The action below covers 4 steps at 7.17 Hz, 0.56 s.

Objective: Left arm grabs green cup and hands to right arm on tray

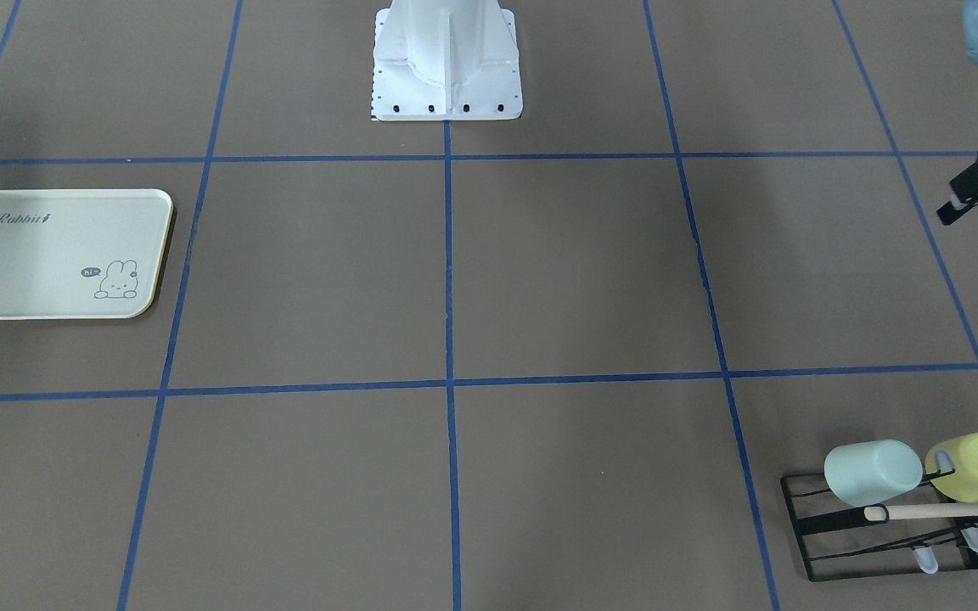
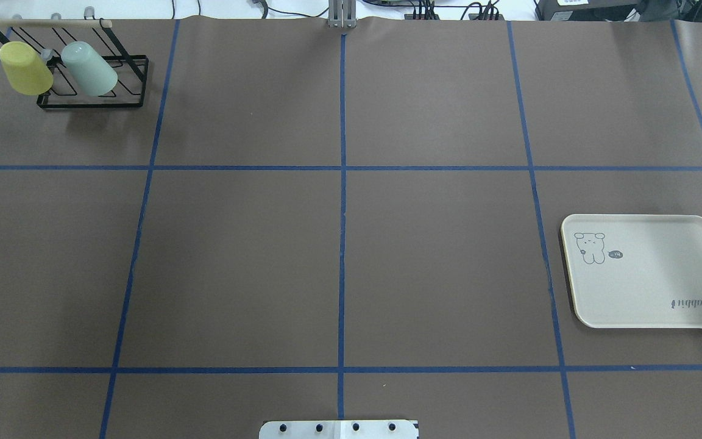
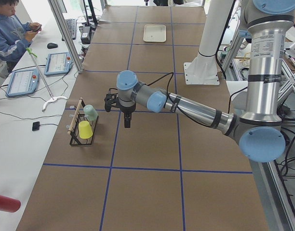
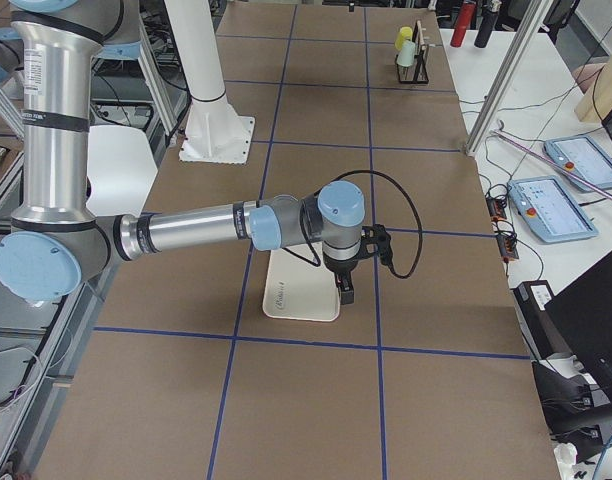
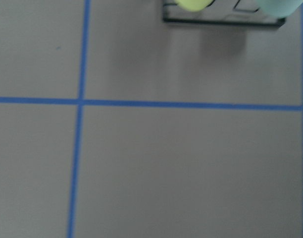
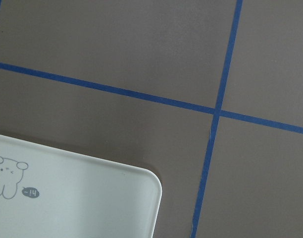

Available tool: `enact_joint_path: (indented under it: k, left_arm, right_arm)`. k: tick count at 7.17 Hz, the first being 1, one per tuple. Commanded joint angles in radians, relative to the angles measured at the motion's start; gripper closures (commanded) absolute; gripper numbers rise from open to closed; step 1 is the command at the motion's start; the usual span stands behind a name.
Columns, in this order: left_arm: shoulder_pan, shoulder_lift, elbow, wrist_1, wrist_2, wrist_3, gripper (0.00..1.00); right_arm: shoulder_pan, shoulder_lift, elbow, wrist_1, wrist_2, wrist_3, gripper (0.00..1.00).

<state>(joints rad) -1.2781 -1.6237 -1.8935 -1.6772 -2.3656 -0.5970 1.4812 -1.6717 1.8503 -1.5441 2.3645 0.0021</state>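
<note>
The green cup point(image 2: 89, 68) hangs tilted on a black wire rack point(image 2: 92, 100) at the far left corner, next to a yellow-green cup point(image 2: 25, 67). It also shows in the front view point(image 1: 871, 471) and at the top edge of the left wrist view point(image 5: 280, 5). The tray point(image 2: 649, 271) lies empty on the right. My left gripper point(image 3: 127, 122) hangs above the table a short way from the rack, and I cannot tell its state. My right gripper point(image 4: 344, 290) hovers over the tray's edge point(image 4: 286, 300), and I cannot tell its state either.
Blue tape lines divide the brown table into squares. The robot's white base point(image 1: 446, 68) stands at the middle of the near edge. The rack has a wooden bar point(image 1: 956, 510) along its top. A person sits beside the table point(image 3: 12, 29).
</note>
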Motion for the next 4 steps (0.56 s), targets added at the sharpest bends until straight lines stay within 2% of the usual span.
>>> enact_joint_path:
  k: [1,4]
  left_arm:
    - [0.120,-0.169,0.074,0.052,0.098,-0.090,0.00]
    - [0.123,-0.376,0.296,0.063,0.104,-0.092,0.00]
  right_arm:
    - [-0.002,0.000,0.000,-0.001,0.004,0.001,0.00]
    - [-0.012,0.001,0.000,-0.001,0.007,0.001,0.00]
